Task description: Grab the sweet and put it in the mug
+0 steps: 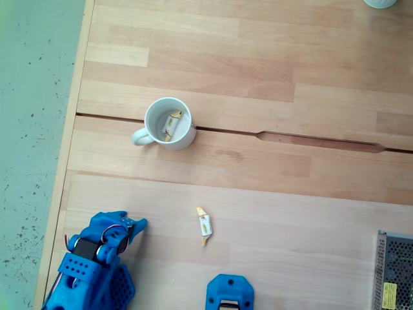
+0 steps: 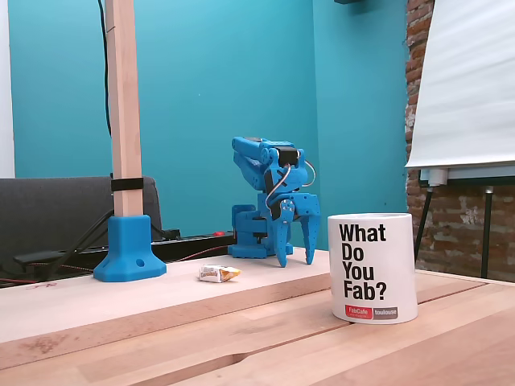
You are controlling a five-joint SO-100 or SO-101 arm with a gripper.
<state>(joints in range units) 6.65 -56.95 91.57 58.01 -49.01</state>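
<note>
gripper state: the gripper (image 2: 295,259) hangs with its two fingers spread apart and nothing between them, tips pointing down close to the desk (image 1: 310,206); seen from above it sits near the desk's lower left corner (image 1: 132,226).
sweet location: the sweet (image 1: 204,225) lies flat on bare wood near the lower edge of the desk in the view from above, well apart from the gripper and from the mug (image 1: 170,123).
mug location: upright, toward the left edge, straddling the dark seam (image 1: 310,139) between boards, handle turned to the left edge.
mug contents: a second sweet (image 1: 171,124) already lies inside.
risk, grasp: the sweet is small and low; fingers closing slightly off could flick it away or shut on nothing.
risk, release: dropped off centre, it may strike the rim and bounce out; a low pass could knock the mug.
obstacles: a blue post base (image 1: 230,292) stands just beside the sweet at the lower edge; it could crowd an approach from that side.
other items: a metal mesh box (image 1: 395,271) at the lower right corner, well clear.
</note>
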